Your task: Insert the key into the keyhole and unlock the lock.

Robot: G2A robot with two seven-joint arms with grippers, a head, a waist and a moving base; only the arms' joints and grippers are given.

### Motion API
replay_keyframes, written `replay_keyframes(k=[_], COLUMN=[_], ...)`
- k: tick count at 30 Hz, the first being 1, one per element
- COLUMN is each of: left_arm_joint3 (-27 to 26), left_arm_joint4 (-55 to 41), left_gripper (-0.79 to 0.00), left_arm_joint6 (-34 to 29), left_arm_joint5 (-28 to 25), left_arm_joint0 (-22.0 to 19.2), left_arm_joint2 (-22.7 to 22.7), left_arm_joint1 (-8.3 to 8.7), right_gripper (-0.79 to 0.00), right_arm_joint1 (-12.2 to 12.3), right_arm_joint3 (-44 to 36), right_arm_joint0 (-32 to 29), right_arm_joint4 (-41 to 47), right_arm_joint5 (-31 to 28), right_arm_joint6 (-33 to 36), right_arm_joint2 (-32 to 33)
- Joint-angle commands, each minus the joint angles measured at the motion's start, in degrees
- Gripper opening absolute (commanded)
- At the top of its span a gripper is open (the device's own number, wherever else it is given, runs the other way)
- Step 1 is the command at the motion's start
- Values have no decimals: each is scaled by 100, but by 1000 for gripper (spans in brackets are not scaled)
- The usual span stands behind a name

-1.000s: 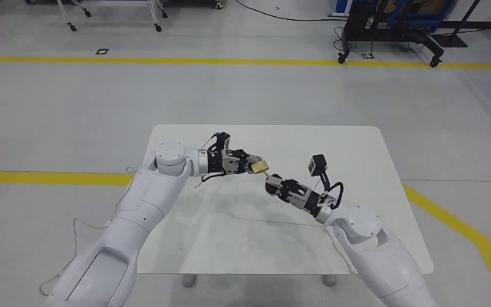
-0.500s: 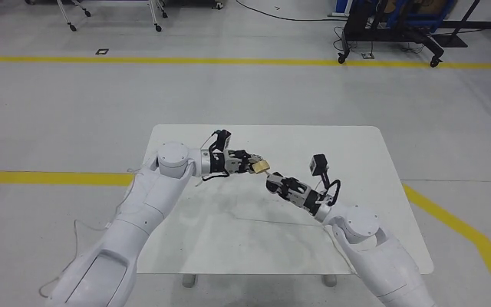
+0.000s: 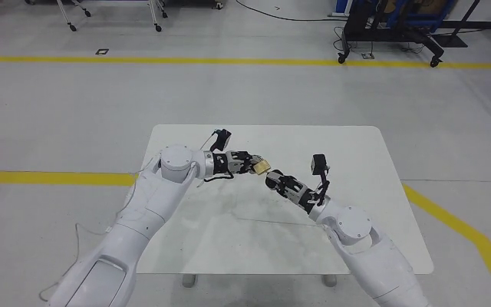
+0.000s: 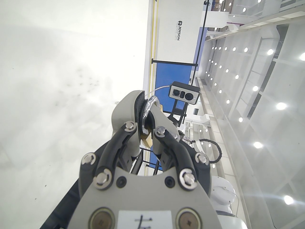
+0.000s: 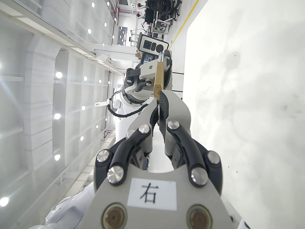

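A small brass padlock with a silver shackle hangs above the middle of the white table. My left gripper is shut on the lock at its shackle end. In the right wrist view the lock's brass body stands edge-on just past my right gripper, which is shut on a thin silver key. The key's tip meets the lock's lower end; the keyhole itself is hidden. In the top view my right gripper sits just right of and below the lock.
The table top around both arms is bare white, with faint dark specks. Yellow floor lines run past the table, and carts stand far behind it.
Both arms have shifted slightly. The right gripper has drawn a little closer to the lock, and the left arm's elbow has swung slightly right. Both grips are unchanged.
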Motion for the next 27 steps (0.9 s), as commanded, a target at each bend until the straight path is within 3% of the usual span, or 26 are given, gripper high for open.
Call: replay_keyframes(k=[1,11,27], left_arm_joint3=[-19,-11,82], left_arm_joint4=[-7,-149,-215], left_gripper=[-785,-785,-785], left_arm_joint6=[0,-29,-206], left_arm_joint5=[18,172,122], left_arm_joint0=[15,52,5], left_arm_joint2=[-11,-68,-68], left_arm_joint1=[3,1,-15], right_gripper=[-785,-785,-785], right_arm_joint1=[-9,-49,-67], right_arm_joint3=[15,-18,10], right_arm_joint0=[16,2,-23], right_arm_joint4=[-35,-324,-139], right_arm_joint5=[4,-61,-177], right_arm_joint6=[-52,-463,-121], right_arm_joint2=[-15,-34,73])
